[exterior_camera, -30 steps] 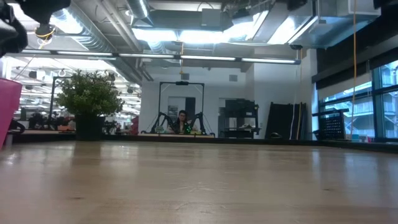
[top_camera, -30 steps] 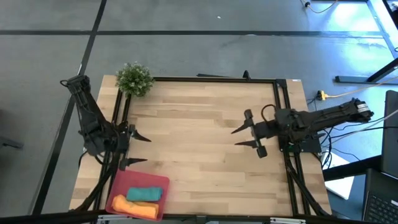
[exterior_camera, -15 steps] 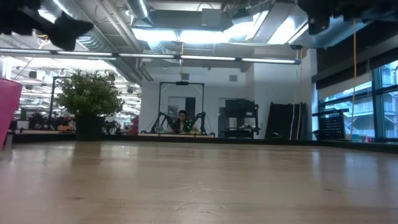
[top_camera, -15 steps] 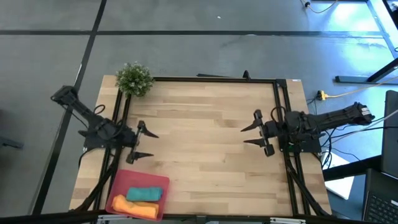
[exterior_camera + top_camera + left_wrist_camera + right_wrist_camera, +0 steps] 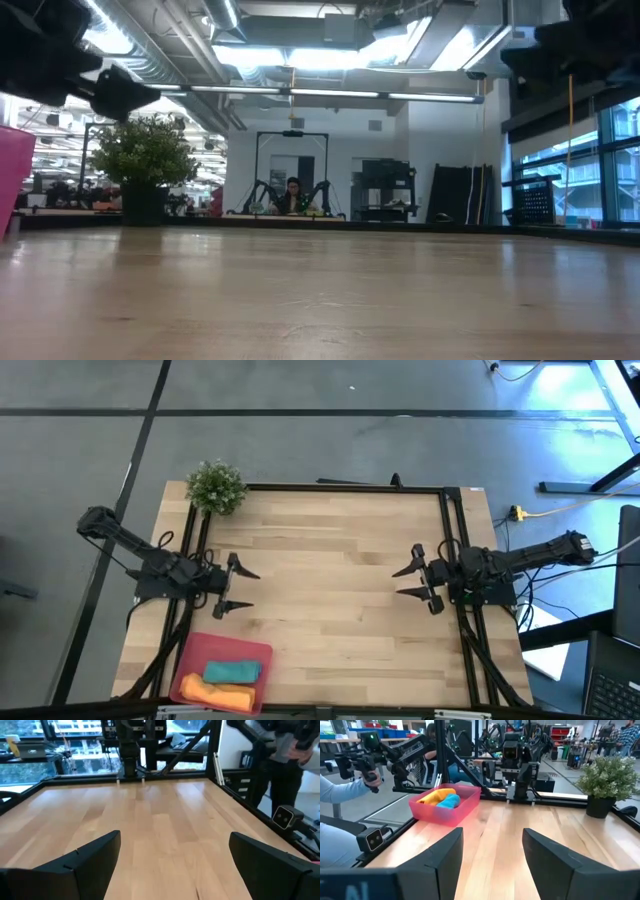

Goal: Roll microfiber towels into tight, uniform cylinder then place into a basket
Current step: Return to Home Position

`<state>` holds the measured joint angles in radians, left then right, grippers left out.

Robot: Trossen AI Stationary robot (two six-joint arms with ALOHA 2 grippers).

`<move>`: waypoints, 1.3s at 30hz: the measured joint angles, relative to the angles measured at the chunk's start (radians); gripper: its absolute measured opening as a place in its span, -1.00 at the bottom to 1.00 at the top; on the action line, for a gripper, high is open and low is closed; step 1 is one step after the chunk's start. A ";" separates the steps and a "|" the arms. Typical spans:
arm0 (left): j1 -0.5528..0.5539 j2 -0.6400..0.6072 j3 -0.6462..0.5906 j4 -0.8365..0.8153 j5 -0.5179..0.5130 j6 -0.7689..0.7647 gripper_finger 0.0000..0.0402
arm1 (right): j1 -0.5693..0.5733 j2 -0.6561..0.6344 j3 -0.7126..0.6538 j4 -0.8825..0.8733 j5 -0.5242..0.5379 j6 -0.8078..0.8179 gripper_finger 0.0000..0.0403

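At seven o'clock on the pale, plank-grained wooden table [image 5: 330,540], a shallow pink-red basket [image 5: 232,648] with rounded corners and smooth walls is seen holding both microfiber towels. The teal blue-green roll [image 5: 232,672] and the bright orange roll [image 5: 215,693] are laid side by side and touching, each a soft, slightly lumpy cylinder. Neither the basket nor its contents are shifted from a second ago. What is changed is the arms. The left gripper [image 5: 252,589], earlier held close to the basket under a raised, folded arm, is now carried to nine o'clock with the arm laid low and pointed at the table's centre. The right gripper [image 5: 396,584] is drawn back toward the three o'clock edge. Both sets of dark, tapered jaws are held apart with nothing between them, and bare wood is seen through each gap in the wrist views. The mirrored, withdrawn poses are judged to mean that the rolling and placing is finished and only the retreat to rest remains. A small, bushy green potted plant [image 5: 216,487] is left untouched at eleven o'clock.
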<state>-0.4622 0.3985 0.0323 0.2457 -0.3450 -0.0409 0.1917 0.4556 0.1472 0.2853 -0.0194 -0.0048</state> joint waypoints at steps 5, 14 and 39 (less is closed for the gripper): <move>-0.001 0.000 -0.025 0.008 0.000 -0.003 0.80 | 0.000 -0.101 -0.074 -0.003 0.000 -0.001 0.03; -0.001 -0.002 -0.025 0.039 -0.008 0.024 0.80 | 0.000 -0.223 -0.141 -0.070 -0.015 0.025 0.03; -0.001 -0.002 -0.025 0.000 -0.010 0.185 0.80 | 0.000 -0.225 -0.140 -0.035 0.026 0.023 0.03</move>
<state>-0.4629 0.3969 0.0074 0.2459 -0.3546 0.1440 0.1921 0.2310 0.0071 0.2501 0.0063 0.0185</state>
